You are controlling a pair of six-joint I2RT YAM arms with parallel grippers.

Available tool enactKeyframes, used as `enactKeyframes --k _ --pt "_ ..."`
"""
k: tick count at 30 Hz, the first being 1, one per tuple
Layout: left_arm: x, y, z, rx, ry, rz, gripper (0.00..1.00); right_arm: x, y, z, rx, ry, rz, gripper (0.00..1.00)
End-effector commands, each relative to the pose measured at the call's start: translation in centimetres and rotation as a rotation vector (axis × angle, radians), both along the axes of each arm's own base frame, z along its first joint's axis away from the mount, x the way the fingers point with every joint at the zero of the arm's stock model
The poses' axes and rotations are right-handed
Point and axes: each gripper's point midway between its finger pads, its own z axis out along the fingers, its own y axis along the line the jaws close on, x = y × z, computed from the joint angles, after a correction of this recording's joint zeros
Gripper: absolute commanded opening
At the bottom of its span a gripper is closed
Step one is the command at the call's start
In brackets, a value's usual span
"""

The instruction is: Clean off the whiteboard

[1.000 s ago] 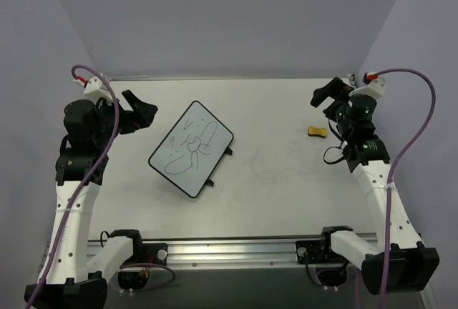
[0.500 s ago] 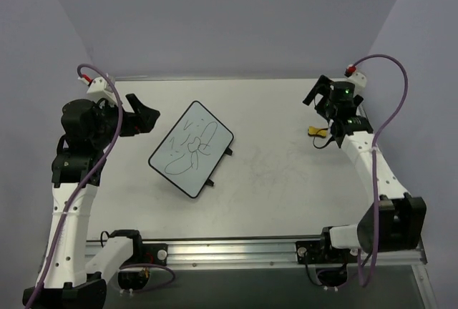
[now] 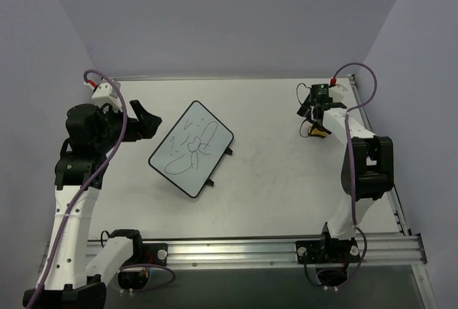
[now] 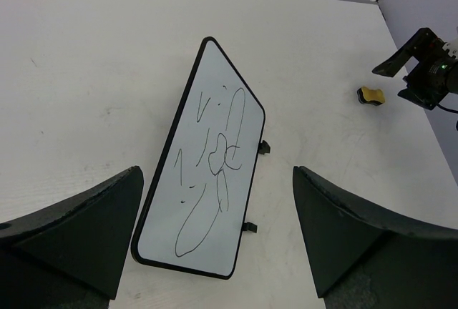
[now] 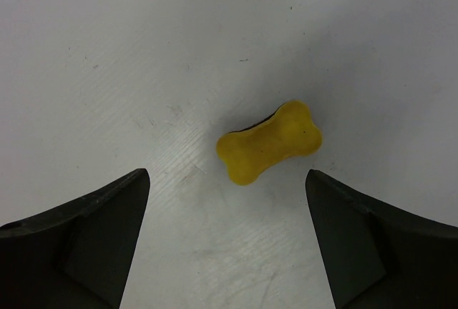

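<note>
The whiteboard (image 3: 192,149) lies flat and turned at an angle, left of the table's middle, with dark scribbles across its white face (image 4: 207,180). My left gripper (image 3: 147,124) hovers by its upper left corner, open and holding nothing; in the left wrist view the board's near end shows between the spread jaws (image 4: 218,171). A small yellow bone-shaped eraser (image 3: 315,131) rests on the table at the far right. My right gripper (image 3: 308,114) hangs over it, open. In the right wrist view the eraser (image 5: 269,142) lies just beyond the fingertips (image 5: 226,173), untouched.
The white tabletop (image 3: 272,173) carries faint smudges. Grey walls close in the back and both sides. A metal rail (image 3: 250,252) with the arm bases runs along the near edge. The right arm stretches far out toward the back right corner.
My right arm has reached out and swung left, bringing its gripper above the eraser. The left gripper has shifted slightly toward the whiteboard. Board and eraser have not moved.
</note>
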Motion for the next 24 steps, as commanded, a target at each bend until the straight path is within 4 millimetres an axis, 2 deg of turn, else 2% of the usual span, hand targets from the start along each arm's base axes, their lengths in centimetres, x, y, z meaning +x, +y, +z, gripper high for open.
enactKeyframes --k 1,9,10,12,15,24 --pt "-0.1 -0.1 1.1 0.011 -0.055 -0.009 0.94 1.2 -1.5 1.2 0.044 -0.06 -0.144 0.86" --pt "-0.3 0.0 1.0 0.014 -0.058 -0.008 0.94 1.8 -2.2 0.0 0.133 -0.075 -0.281 0.82" --pt "-0.3 0.0 1.0 0.014 -0.058 -0.007 0.94 1.7 -2.1 -0.1 0.136 -0.073 -0.29 0.79" --pt "-0.4 0.0 1.1 0.013 -0.06 -0.008 0.94 1.5 -2.2 -0.3 0.142 -0.072 -0.316 0.78" --pt "-0.3 0.0 1.0 0.013 -0.059 -0.005 0.94 1.1 -3.8 -0.4 0.134 -0.064 -0.372 0.78" --pt "-0.4 0.2 0.9 0.014 -0.059 0.001 0.94 0.5 -4.1 -1.6 0.165 -0.043 -0.451 0.72"
